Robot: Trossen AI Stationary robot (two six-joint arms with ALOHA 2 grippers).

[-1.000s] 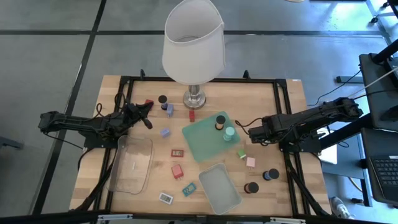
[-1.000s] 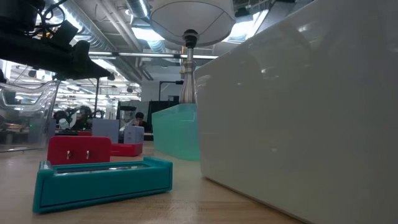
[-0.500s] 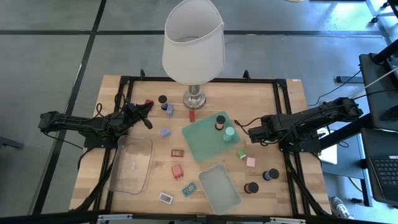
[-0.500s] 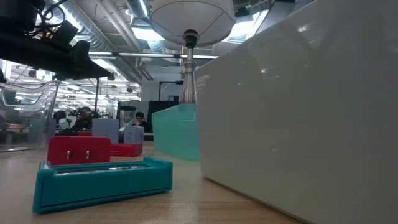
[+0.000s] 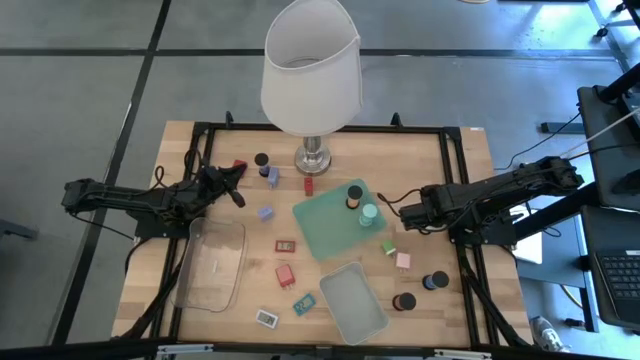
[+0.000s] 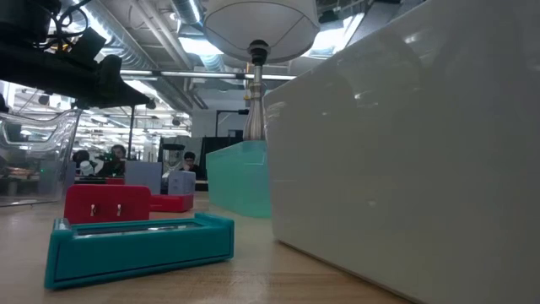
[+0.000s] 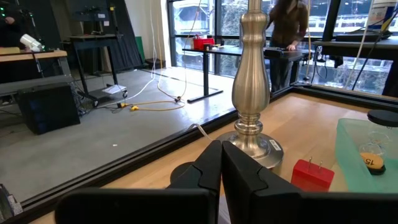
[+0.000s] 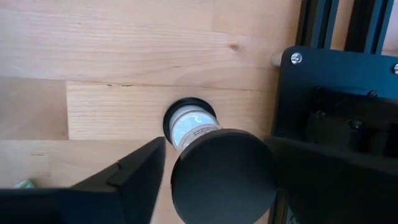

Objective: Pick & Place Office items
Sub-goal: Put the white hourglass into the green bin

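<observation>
Office items lie scattered over the wooden table (image 5: 440, 160): cylinders (image 5: 436, 280), a pink block (image 5: 403, 260), a green block (image 5: 388, 246), a red block (image 5: 286, 275) and a flat teal rectangle (image 5: 304, 304). Two cylinders (image 5: 353, 195) stand in the mint tray (image 5: 322, 235). My right gripper (image 5: 405, 212) hovers right of that tray, pointing down, closing on a black-topped cylinder (image 8: 222, 177). My left gripper (image 5: 238, 183) is shut and holds nothing, left of the lamp base (image 7: 252, 112), with a red block (image 7: 313, 175) ahead of it. My right gripper is closing on the black-topped cylinder at its black top (image 8: 180, 186) between the two fingers (image 8: 140, 167), coming from above and pointing down. The cylinder stands upright below the fingers, its white-labelled body (image 8: 193, 129) toward the table. Whether its base rests on the wood, I cannot tell.
The white-shaded lamp (image 5: 310, 70) stands at the far middle. A clear bin (image 5: 212, 262) lies near left and a second tray (image 5: 352, 302) near middle; its pale wall (image 6: 405, 152) fills the low view. A black frame (image 8: 336, 93) runs close beside my right gripper.
</observation>
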